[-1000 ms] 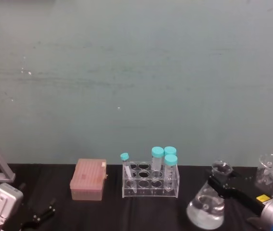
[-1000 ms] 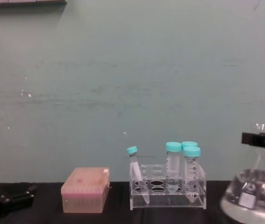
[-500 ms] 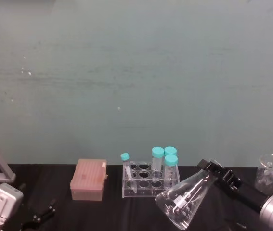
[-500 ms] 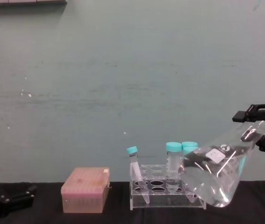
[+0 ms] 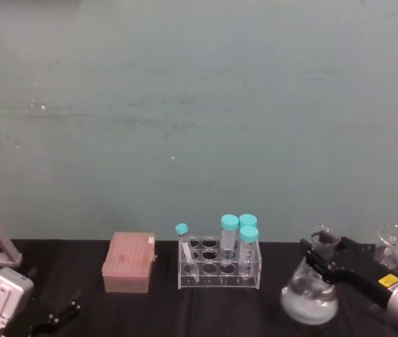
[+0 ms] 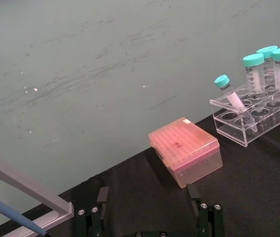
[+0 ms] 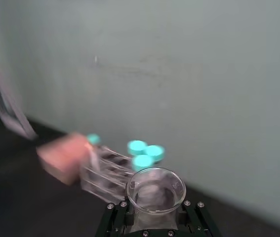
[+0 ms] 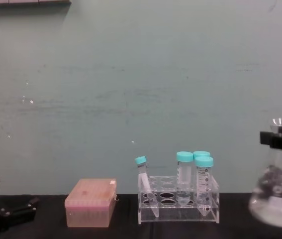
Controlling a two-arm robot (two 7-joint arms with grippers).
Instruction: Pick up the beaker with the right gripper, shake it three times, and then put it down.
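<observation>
Beaker (image 5: 309,298) clamped at neck by right end effector (image 5: 321,253), apparently off worktop (image 5: 149,312). Glass fragile, slippery, bottom-heavy with liquid; neck hold advised. Left end effector (image 6: 149,219) parked, wide.

Beaker (image 5: 309,298) upright again; half a second ago it tilted steeply toward the tube rack (image 5: 220,265). Right gripper (image 5: 323,250), clamped on its neck, has swung back rightward.
</observation>
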